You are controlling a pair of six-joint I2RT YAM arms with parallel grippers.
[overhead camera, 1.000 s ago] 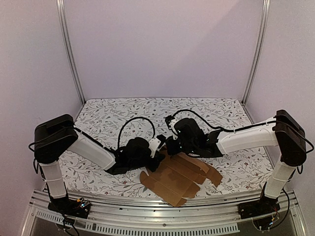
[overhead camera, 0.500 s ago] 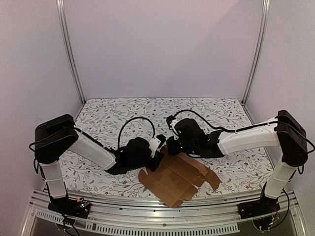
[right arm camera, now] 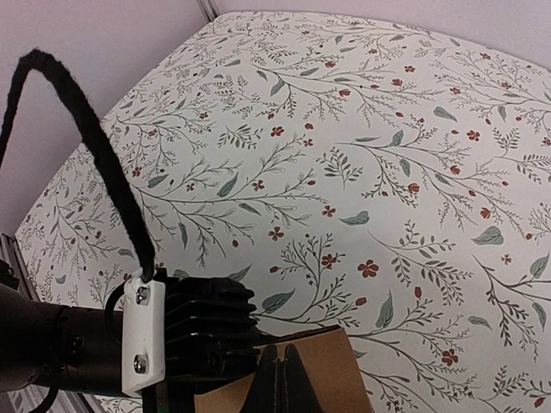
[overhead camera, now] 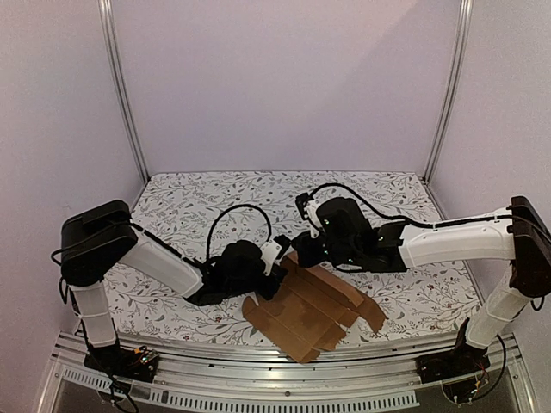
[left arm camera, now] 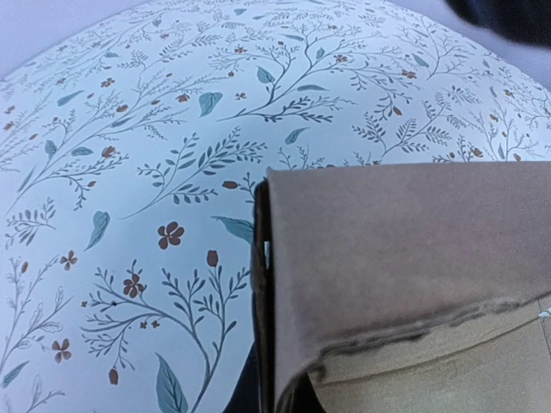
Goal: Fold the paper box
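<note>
The paper box (overhead camera: 306, 311) is a flat brown cardboard sheet with creases and flaps, lying near the table's front edge between the two arms. My left gripper (overhead camera: 277, 268) is at its upper left corner. In the left wrist view that gripper (left arm camera: 269, 383) is shut on the raised edge of a cardboard flap (left arm camera: 405, 249). My right gripper (overhead camera: 298, 249) hovers just behind that corner. Its fingertips (right arm camera: 282, 372) are pressed together over the flap (right arm camera: 383, 379) with nothing between them. The left gripper's black body (right arm camera: 198, 335) is right beside it.
A floral cloth (overhead camera: 215, 198) covers the table. A black cable (right arm camera: 95, 163) loops up from the left wrist. A metal rail (overhead camera: 284, 380) runs along the front edge, and lilac walls with metal posts (overhead camera: 123, 95) close in the sides and back.
My left gripper has closed onto the flap's edge. The right arm has stretched out and its wrist has drifted right and slightly back. The sheet has slid a little to the left.
</note>
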